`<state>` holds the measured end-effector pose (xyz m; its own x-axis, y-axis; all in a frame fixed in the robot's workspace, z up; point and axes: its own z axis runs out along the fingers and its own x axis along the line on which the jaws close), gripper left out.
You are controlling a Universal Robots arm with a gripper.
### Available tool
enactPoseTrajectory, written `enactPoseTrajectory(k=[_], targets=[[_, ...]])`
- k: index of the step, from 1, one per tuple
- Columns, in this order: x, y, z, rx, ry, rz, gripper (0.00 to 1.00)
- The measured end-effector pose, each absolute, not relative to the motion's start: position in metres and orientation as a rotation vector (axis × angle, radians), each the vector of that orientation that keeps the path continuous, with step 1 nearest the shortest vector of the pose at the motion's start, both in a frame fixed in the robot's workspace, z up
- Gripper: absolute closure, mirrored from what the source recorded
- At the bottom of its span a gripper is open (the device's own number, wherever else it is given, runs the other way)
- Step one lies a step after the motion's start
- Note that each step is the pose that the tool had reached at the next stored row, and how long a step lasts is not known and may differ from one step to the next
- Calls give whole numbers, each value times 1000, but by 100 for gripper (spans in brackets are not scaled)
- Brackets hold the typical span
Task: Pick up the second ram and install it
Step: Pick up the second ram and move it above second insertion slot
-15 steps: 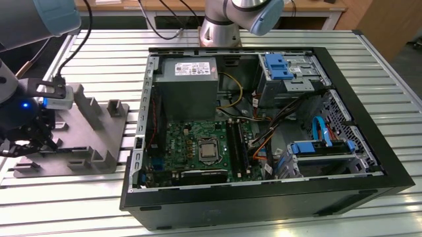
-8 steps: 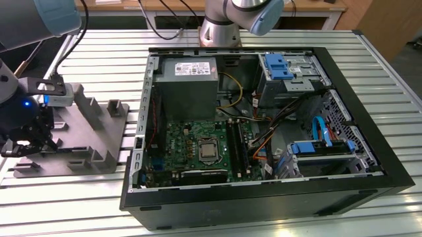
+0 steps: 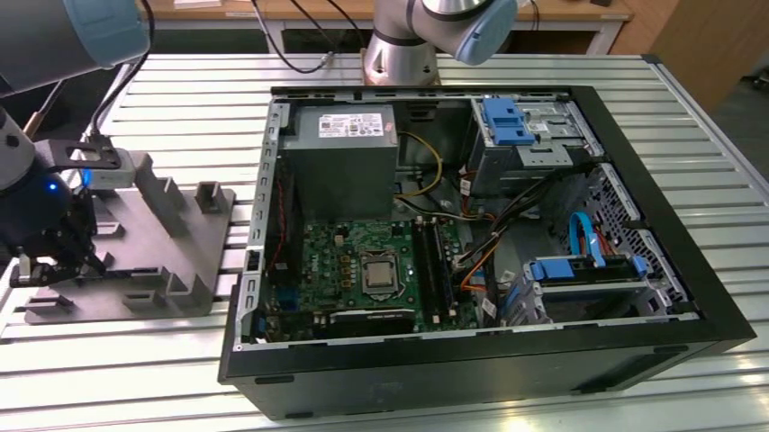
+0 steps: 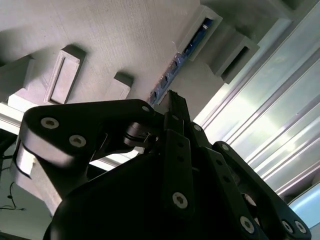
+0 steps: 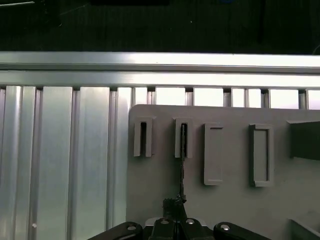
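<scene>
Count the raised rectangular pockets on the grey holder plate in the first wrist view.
4, in one row: the end pocket beside the plate's edge, the next pocket holding the second ram, then two longer pockets. Others may lie outside the picture.

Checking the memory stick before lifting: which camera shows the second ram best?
The second wrist view: the second ram shows its blue-green face, seated in the gray fixture. The first wrist view gives a thin dark edge. In the exterior view it is a thin dark strip, its left end covered by the gripper.
</scene>
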<state>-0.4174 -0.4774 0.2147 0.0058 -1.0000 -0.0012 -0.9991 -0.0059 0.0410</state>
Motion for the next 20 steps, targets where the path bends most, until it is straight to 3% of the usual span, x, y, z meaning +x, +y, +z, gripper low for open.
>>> enactPoseTrajectory(k=[15, 20], targets=[[-417, -473, 213, 2244, -2166, -57, 90], [-417, -473, 213, 2244, -2166, -55, 83]])
